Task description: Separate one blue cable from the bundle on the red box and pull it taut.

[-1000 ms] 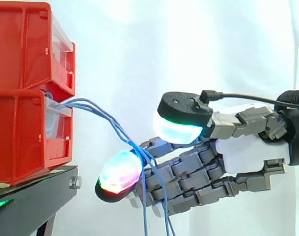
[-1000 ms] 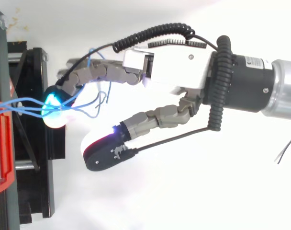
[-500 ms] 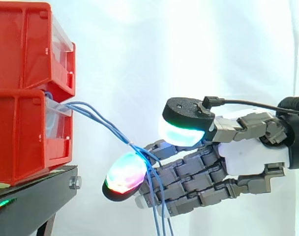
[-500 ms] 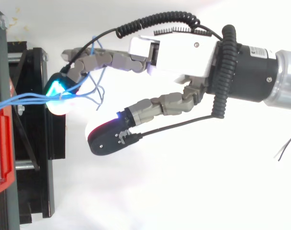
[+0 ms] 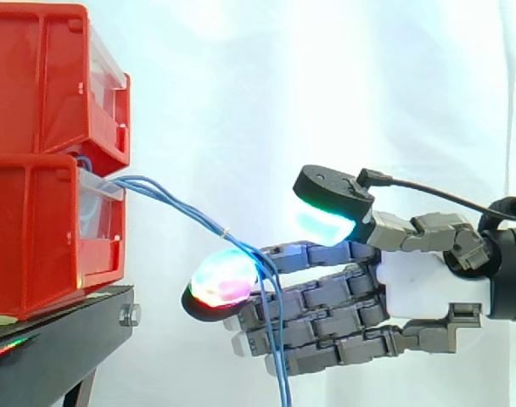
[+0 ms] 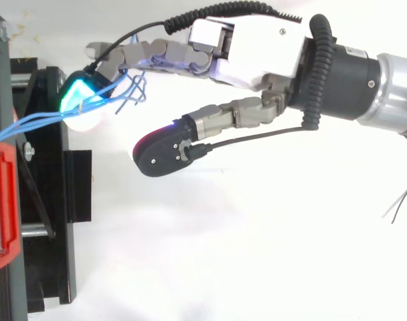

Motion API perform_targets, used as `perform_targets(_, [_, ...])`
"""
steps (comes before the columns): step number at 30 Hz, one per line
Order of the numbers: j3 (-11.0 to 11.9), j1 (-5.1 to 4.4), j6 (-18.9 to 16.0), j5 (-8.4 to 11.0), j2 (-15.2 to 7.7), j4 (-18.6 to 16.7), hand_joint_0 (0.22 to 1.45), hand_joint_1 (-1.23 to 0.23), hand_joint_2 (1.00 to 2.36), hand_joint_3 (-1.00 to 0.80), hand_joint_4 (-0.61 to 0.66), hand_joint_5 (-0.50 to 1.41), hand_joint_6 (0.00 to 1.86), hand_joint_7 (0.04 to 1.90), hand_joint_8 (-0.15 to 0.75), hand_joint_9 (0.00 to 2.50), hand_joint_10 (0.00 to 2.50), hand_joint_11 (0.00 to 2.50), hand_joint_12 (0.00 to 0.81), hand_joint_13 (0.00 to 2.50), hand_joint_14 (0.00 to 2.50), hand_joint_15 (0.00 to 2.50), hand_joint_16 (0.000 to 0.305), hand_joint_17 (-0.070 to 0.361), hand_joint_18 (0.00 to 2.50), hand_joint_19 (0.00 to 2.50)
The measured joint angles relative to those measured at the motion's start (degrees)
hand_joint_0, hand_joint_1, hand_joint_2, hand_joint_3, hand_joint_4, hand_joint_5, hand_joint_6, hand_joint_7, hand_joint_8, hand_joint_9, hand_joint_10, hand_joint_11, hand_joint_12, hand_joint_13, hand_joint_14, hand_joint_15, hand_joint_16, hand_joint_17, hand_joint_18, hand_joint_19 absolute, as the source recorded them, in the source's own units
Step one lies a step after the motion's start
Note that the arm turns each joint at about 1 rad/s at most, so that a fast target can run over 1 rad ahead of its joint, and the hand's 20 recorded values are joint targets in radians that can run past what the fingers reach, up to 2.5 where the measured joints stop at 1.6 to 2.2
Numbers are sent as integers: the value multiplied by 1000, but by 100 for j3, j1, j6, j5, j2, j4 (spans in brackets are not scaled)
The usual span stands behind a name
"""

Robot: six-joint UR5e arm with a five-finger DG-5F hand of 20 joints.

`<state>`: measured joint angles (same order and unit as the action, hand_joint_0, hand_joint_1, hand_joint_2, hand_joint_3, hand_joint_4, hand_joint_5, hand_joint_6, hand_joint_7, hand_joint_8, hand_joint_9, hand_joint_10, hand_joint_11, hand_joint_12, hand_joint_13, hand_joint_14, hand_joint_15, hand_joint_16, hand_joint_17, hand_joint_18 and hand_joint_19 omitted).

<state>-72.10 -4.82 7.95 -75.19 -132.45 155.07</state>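
A bundle of thin blue cables [image 5: 177, 206] comes out of the lower red bin [image 5: 37, 229] and slopes down to my hand [image 5: 419, 284]. There the strands drape over a straight finger just behind its glowing fingertip [image 5: 224, 278] and hang down past the other fingers. In the top view the cables [image 6: 29, 124] run from the bin's front to that fingertip [image 6: 79, 103], with loose ends curling beside it. The hand [image 6: 250, 50] is open, its thumb pad [image 5: 326, 222] held apart above the fingers and touching no cable. The strands stay together.
A second red bin [image 5: 37, 76] is stacked on the lower one. Both rest on a black stand [image 5: 63, 339] at the left. A white curtain is behind everything.
My hand has drawn away from the bins and shifted sideways, toward the top edge of the top view. The cables went with it and now run straighter from the bin.
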Motion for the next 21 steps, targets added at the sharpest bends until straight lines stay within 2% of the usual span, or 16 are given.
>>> perform_targets(3, [-3, 14, -178, -6, -47, -51, 490, -651, 1000, -500, 102, -275, 502, 696, 187, 1, 0, 0, 317, 0, 5, 99, 62, 140, 0, 124])
perform_targets(8, [-1, 31, -523, -19, -189, -106, 511, -660, 1000, -500, 122, -242, 502, 700, 207, 171, 0, 0, 312, 129, 4, 91, 59, 134, 63, 104])
perform_targets(13, [40, 34, -751, -121, -298, -217, 525, -661, 1000, -500, 135, -219, 502, 752, 212, 269, 0, 10, 305, 193, 5, 111, 58, 130, 120, 114])
perform_targets(21, [234, 109, -1044, -493, -313, -71, 543, -667, 1000, -500, 180, -182, 503, 877, 215, 385, 5, 119, 298, 260, 7, 151, 56, 126, 186, 147])
